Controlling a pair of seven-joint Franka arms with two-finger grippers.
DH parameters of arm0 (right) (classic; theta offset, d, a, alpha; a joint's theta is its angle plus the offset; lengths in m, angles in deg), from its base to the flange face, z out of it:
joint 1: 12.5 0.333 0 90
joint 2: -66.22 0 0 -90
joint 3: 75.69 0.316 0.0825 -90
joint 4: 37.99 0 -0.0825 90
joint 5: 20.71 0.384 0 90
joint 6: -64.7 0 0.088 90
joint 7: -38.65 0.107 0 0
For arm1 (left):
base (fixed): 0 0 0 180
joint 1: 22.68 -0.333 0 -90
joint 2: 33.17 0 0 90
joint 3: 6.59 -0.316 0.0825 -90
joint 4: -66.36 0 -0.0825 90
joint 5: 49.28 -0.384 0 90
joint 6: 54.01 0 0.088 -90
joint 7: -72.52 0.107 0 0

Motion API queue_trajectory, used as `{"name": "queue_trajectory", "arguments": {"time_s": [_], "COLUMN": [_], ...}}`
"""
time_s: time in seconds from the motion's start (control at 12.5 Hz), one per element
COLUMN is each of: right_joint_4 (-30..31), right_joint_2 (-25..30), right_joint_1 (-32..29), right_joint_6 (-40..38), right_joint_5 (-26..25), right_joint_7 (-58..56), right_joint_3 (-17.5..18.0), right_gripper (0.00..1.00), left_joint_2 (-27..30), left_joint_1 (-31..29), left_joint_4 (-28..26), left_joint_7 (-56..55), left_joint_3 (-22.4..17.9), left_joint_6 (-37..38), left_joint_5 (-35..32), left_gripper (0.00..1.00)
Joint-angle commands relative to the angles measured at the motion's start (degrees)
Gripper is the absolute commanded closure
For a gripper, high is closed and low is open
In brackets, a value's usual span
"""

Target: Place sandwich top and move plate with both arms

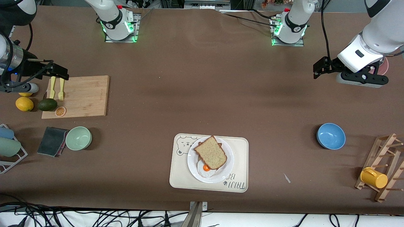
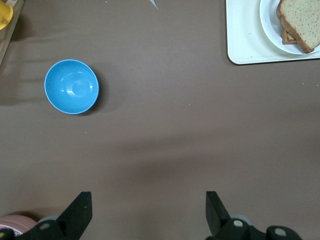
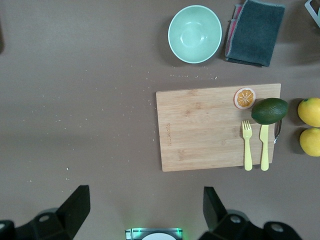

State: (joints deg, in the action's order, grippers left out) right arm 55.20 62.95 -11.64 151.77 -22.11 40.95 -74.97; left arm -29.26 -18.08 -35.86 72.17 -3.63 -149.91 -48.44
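The sandwich top (image 1: 210,152), a speckled tan bread slice with a brown crust, lies on the white plate (image 1: 193,165), over a fried egg (image 1: 205,169) and a second slice. The plate sits on the cream bear-printed tray (image 1: 178,178). The left wrist view shows the slice (image 2: 301,19), the plate (image 2: 269,20) and the tray (image 2: 245,42). My left gripper (image 1: 316,70) hangs open and empty over bare table at the left arm's end; it also shows in its wrist view (image 2: 147,210). My right gripper (image 1: 61,73) hangs open and empty over the cutting board's edge; it also shows in its wrist view (image 3: 145,205).
A blue bowl (image 1: 330,136) and a wooden rack with a yellow cup (image 1: 373,177) are at the left arm's end. At the right arm's end are a cutting board (image 1: 83,94) with yellow cutlery, an avocado (image 1: 47,104), lemons, a green bowl (image 1: 78,138) and a dark cloth (image 1: 52,141).
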Motion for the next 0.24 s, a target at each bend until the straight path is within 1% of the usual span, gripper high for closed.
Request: {"name": "queue_trajectory", "arguments": {"time_s": [0.0, 0.16], "right_joint_4": [-1.1, -1.1], "right_joint_2": [-0.2, -0.2], "right_joint_1": [-0.3, -0.3], "right_joint_6": [-0.5, -0.5], "right_joint_5": [-0.6, -0.5], "right_joint_7": [0.6, 0.6], "right_joint_3": [0.3, 0.3], "right_gripper": [0.00, 0.00], "left_joint_2": [-0.4, -0.6], "left_joint_1": [0.0, 0.0], "left_joint_4": [1.1, 1.1], "left_joint_7": [1.1, 1.2], "left_joint_3": [0.4, 0.4], "left_joint_6": [0.7, 0.7], "left_joint_5": [-1.8, -1.8], "left_gripper": [0.00, 0.00]}}
